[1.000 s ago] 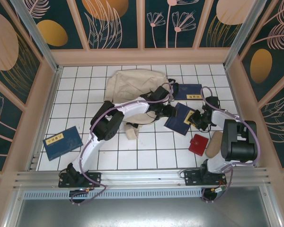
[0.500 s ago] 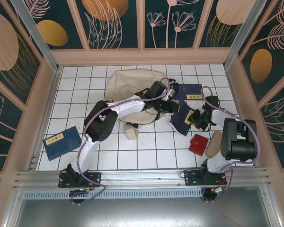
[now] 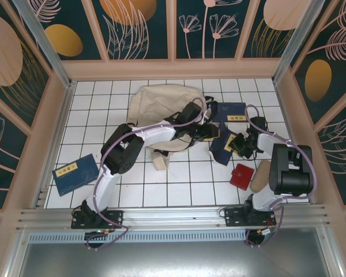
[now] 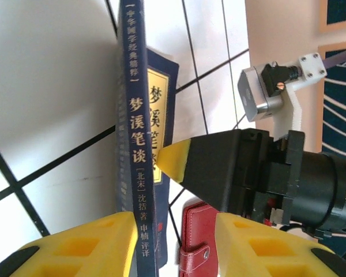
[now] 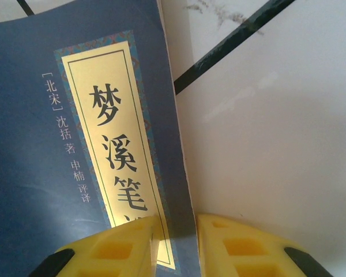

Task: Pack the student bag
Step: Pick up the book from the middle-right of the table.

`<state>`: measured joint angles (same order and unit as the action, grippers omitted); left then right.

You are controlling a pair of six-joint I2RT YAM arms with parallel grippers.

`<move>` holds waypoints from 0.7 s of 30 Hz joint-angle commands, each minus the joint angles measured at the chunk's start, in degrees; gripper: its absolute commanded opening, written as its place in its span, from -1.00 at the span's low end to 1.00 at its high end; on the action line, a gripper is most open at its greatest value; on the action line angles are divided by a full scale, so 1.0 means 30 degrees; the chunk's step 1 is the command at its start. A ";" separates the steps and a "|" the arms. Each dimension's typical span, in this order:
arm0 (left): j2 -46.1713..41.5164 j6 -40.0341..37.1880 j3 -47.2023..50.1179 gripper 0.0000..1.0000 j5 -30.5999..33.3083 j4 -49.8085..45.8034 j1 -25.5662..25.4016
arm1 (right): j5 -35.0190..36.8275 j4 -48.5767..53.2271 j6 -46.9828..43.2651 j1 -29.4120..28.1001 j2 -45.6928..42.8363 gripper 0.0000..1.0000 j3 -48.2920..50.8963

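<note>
White tiled table (image 3: 92, 109), patterned walls around. The student bag (image 3: 155, 101) is slumped at far centre. Just right of it, a navy book (image 3: 222, 149) is pinched at its edge by the right gripper (image 5: 176, 222). The left gripper (image 4: 173, 218) is parted around the spine, unclamped.

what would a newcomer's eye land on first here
A navy book tilted up off the table near the middle, pinched by the right gripper while the left gripper straddles its spine with open jaws. Behind it, the big beige student bag slumps at the back.
</note>
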<state>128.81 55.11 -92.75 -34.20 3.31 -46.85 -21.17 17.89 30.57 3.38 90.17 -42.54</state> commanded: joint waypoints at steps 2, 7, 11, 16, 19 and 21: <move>-0.0477 0.3210 0.1335 -0.16 -0.0645 0.2320 -0.0701 | -0.0562 -0.1689 0.0358 -0.0672 0.1195 -0.51 0.0252; -0.0636 0.5123 0.2114 -0.15 -0.1078 0.4323 -0.0730 | -0.0502 -0.1627 0.0329 -0.0673 0.1179 -0.51 0.0216; -0.0684 0.4801 0.2207 -0.14 -0.0442 0.3309 -0.0731 | -0.0532 -0.1687 0.0427 -0.0672 0.1209 -0.50 0.0224; -0.0999 0.5107 0.2532 -0.09 0.0061 0.2800 -0.0902 | -0.0473 -0.1715 0.0418 -0.0663 0.1305 -0.50 0.0222; -0.1215 0.5410 0.2816 -0.08 0.0250 0.2900 -0.1165 | -0.0502 -0.1783 0.0475 -0.0670 0.1292 -0.50 0.0255; -0.1406 0.5337 0.3093 -0.06 0.0432 0.2731 -0.1226 | -0.0532 -0.1758 0.0475 -0.0660 0.1306 -0.49 0.0188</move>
<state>126.32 69.36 -85.10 -30.63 12.99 -47.07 -21.12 17.87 30.61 3.40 90.17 -42.54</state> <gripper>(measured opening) 0.466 0.252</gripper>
